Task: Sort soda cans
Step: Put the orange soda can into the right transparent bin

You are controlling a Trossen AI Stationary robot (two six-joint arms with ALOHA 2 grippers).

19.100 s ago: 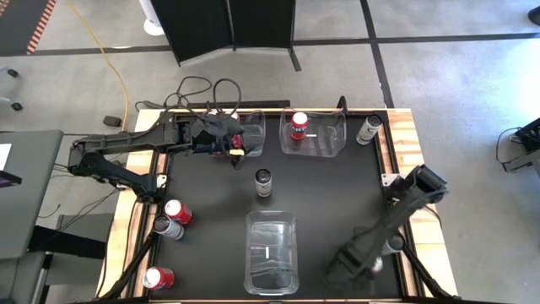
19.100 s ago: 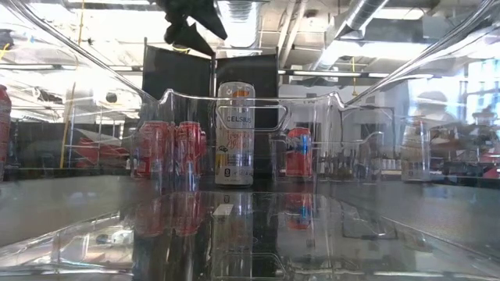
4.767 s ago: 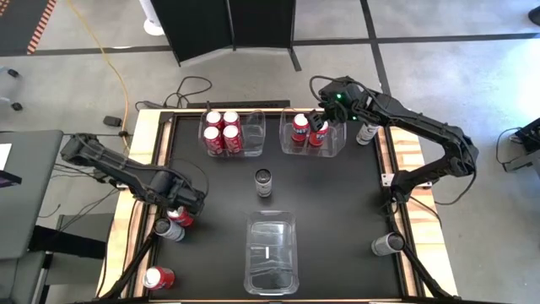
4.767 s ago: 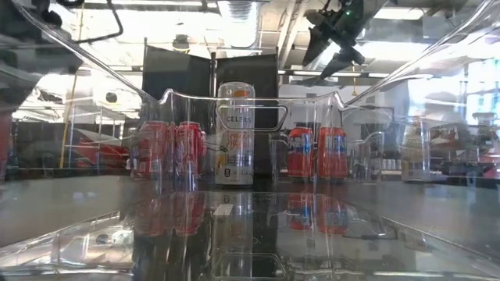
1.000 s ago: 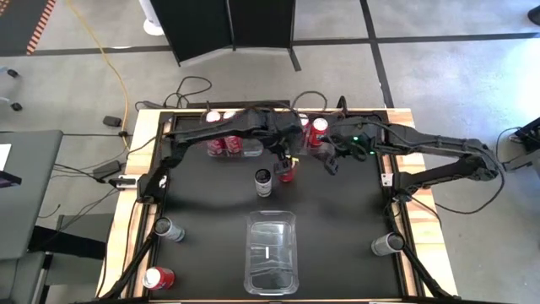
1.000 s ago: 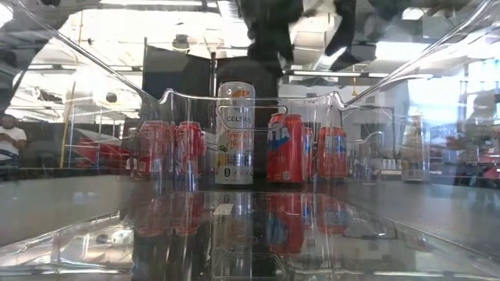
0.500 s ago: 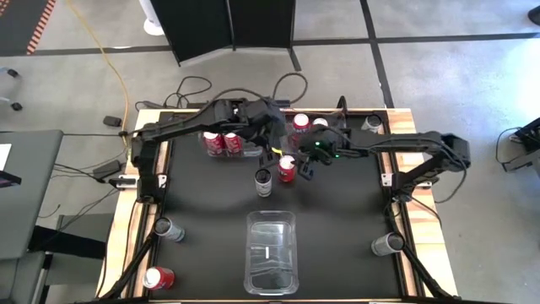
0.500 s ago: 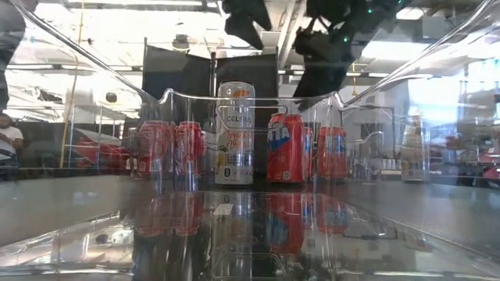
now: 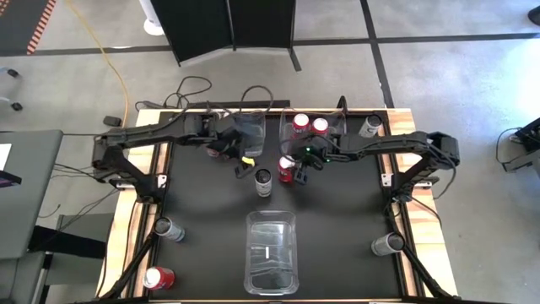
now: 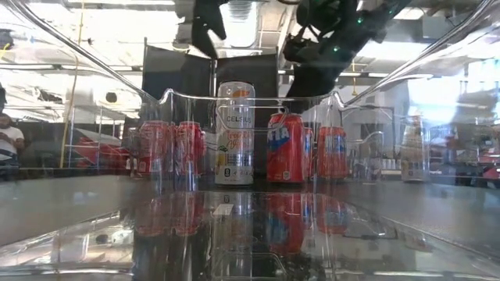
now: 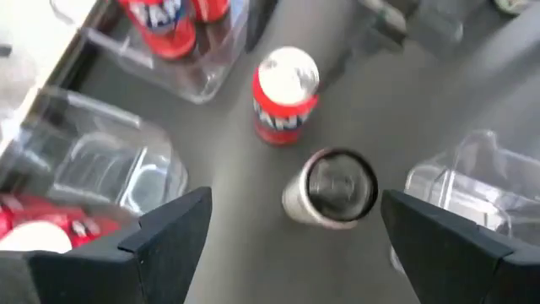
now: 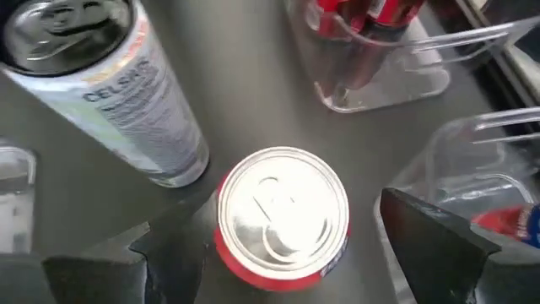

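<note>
High view: left hand (image 9: 239,160) wide, hides bin cans; right hand (image 9: 297,165) wide over red can (image 9: 286,168).

Upright soda cans (image 9: 287,168), partly binned

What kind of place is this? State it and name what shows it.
Probably an industrial-style robotics lab or workshop: a black work table on a concrete floor, exposed ceiling ducts and metal shelving behind, and a yellow cable trailing across the floor.
</note>
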